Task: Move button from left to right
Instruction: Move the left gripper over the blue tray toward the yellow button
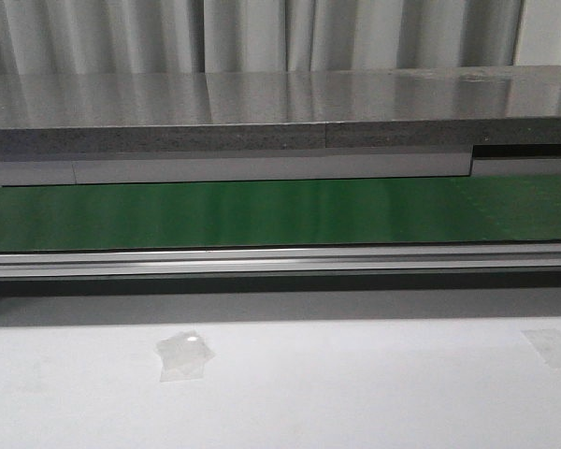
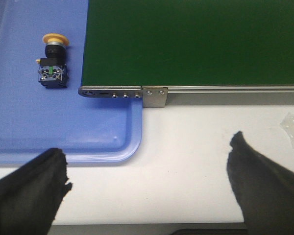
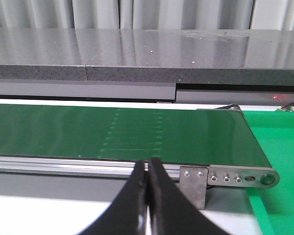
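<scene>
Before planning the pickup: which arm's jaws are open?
The left gripper: its jaws stand wide apart near the blue tray. The right gripper's are pressed together.

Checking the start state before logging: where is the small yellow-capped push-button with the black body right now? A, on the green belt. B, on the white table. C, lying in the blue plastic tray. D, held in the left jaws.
C: the yellow-capped push-button lies in the blue plastic tray.

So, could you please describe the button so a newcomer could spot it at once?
Find the green belt and, at its end, the blue tray. The button lies alone on that tray, beside the belt: a black boxy body with a round yellow-orange cap.
</scene>
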